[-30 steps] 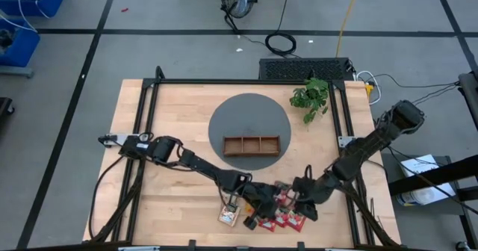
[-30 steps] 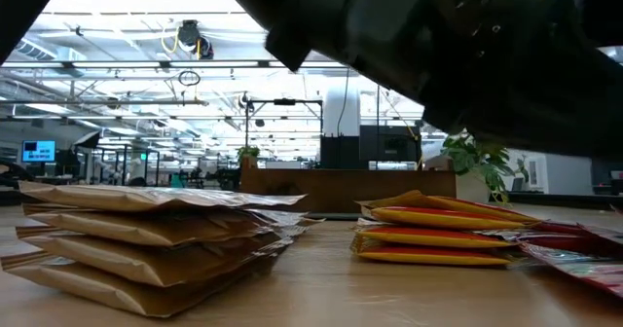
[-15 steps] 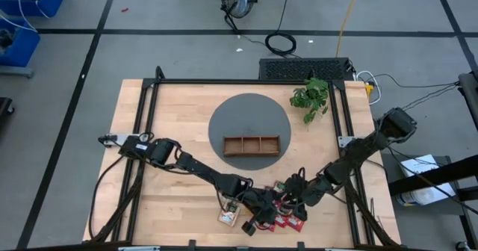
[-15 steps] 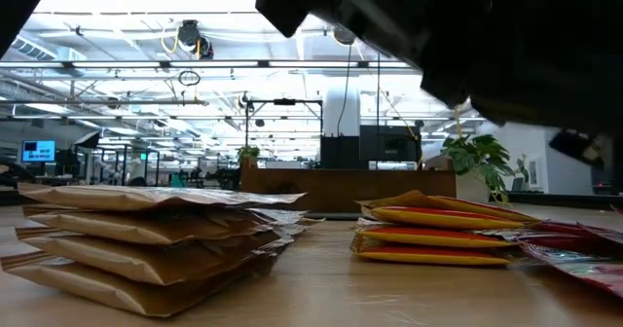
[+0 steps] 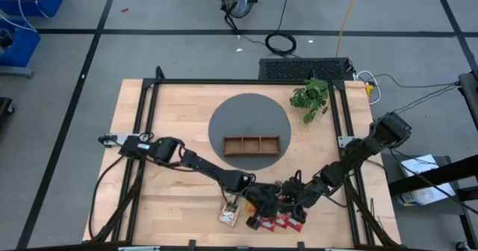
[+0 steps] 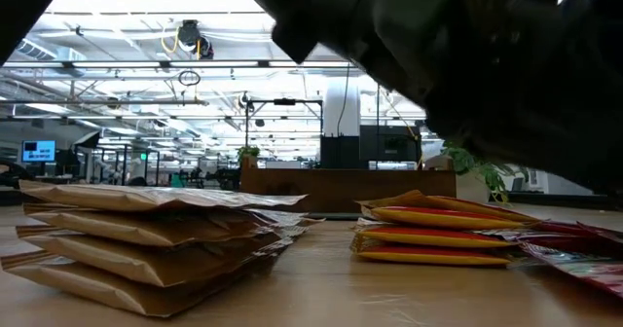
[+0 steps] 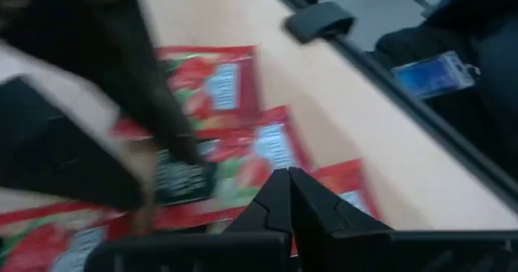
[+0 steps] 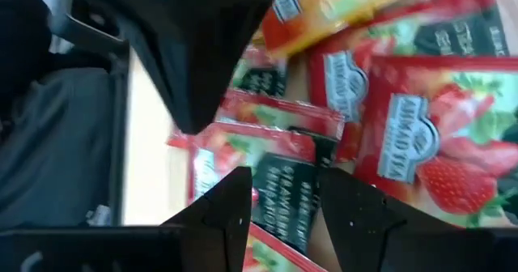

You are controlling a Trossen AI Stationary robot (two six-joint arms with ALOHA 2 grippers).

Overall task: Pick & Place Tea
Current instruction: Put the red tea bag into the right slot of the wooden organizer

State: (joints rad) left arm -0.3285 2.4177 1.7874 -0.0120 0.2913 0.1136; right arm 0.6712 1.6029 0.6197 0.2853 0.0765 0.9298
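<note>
The tea lies in a loose heap near the table's front edge. Red sachets (image 5: pixel 287 219) with dark green tops make up most of it, with an orange-yellow one (image 8: pixel 340 1) and a cream one (image 5: pixel 228 216) to the left. My left gripper (image 7: pixel 289 175) is shut, its tips low over the red sachets (image 7: pixel 218 82). My right gripper (image 8: pixel 279 195) is open, coming in from the right. Its fingers stand either side of a red sachet's dark green part (image 8: pixel 285 183). The low view shows the sachets as stacks (image 6: pixel 146 239) under the dark arms. My left gripper's shut fingertips are close above a red sachet (image 7: pixel 267 146); I cannot tell whether they touch it. My right gripper's open fingers (image 8: pixel 231 203) slant down over the heap from the table's right; I cannot tell whether they touch the sachet between them.
The brown three-compartment wooden tray (image 5: pixel 252 145) sits on a round grey mat (image 5: pixel 249 109) at the table's middle. A green plant (image 5: pixel 311 95) stands at the back right. Black frame rails (image 5: pixel 147 109) run along the table's sides. The two arms almost meet over the heap.
My right gripper has sunk toward the red sachets, shifted a little toward the table's left and rolled somewhat. It has stayed open. My left gripper stays shut at about the same place. The sachets lie as before.
</note>
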